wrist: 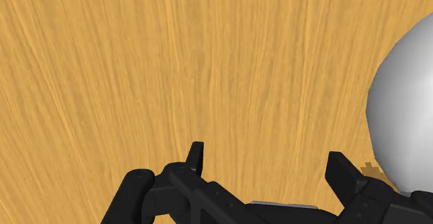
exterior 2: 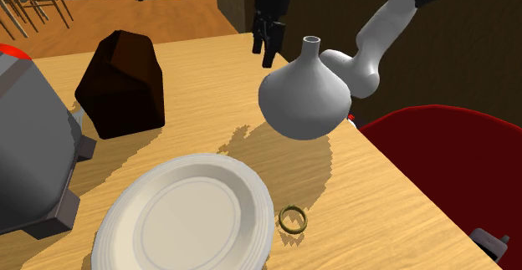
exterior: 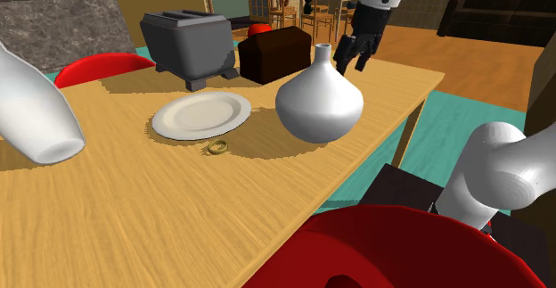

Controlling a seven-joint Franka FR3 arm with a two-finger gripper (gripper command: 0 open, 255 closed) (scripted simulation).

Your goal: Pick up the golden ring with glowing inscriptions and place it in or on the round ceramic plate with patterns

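A small golden ring (exterior: 216,147) (exterior 2: 293,219) lies flat on the wooden table (exterior: 134,206), just off the rim of a plain white round plate (exterior: 200,115) (exterior 2: 125,214). My black gripper (exterior: 351,63) (exterior 2: 265,55) (wrist: 267,161) hangs open above the table's far part, behind a white round-bellied vase (exterior: 319,103) (exterior 2: 305,93) (wrist: 406,112). Nothing but bare wood lies between its fingers (wrist: 196,153). The vase stands between the gripper and the ring.
A grey toaster (exterior: 189,38) (exterior 2: 29,143) and a dark brown block (exterior: 274,53) (exterior 2: 121,84) stand behind the plate. A white bottle (exterior: 36,108) looms at the shoulder view's left. Red chairs (exterior: 102,66) (exterior 2: 452,168) flank the table.
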